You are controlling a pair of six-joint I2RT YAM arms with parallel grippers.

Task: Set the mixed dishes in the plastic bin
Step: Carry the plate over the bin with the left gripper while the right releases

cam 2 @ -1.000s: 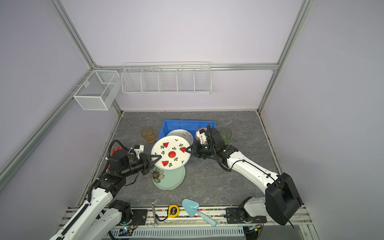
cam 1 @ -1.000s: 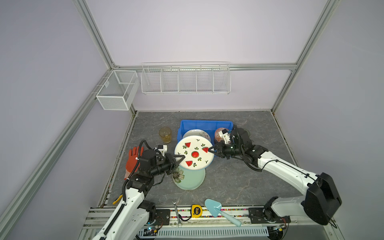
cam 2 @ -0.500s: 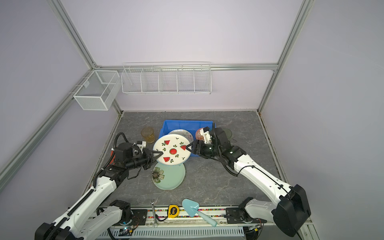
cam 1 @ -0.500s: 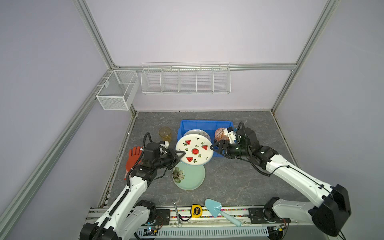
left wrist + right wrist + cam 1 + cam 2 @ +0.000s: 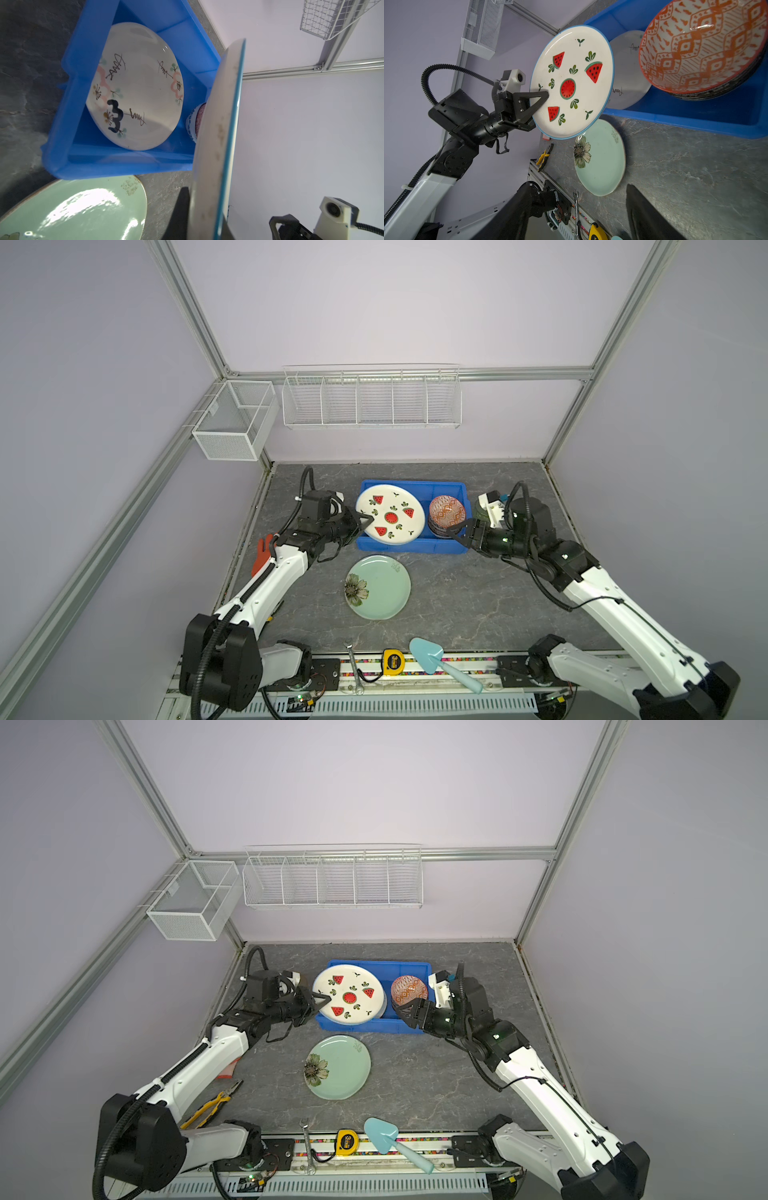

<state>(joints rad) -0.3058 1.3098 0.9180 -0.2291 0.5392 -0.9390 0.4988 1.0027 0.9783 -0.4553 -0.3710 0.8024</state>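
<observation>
At rear centre of desk point(image 5: 478, 605): plastic bin point(image 5: 411, 549). Tilted above bin's left half: watermelon plate point(image 5: 390, 517), rim clamped in fingers of left gripper point(image 5: 366, 521). Flat on desk just in front of bin: green plate point(image 5: 377, 587). In bin's right end: orange-white bowl point(image 5: 446, 511) atop a stack. Just beside it: right gripper point(image 5: 453, 533), fingers spread wide, empty.

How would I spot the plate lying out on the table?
Find the bright blue bin on the grey table. On the tabletop just in front of it lies a pale green plate. It is the only green one, with one dark flower near its rim.
</observation>
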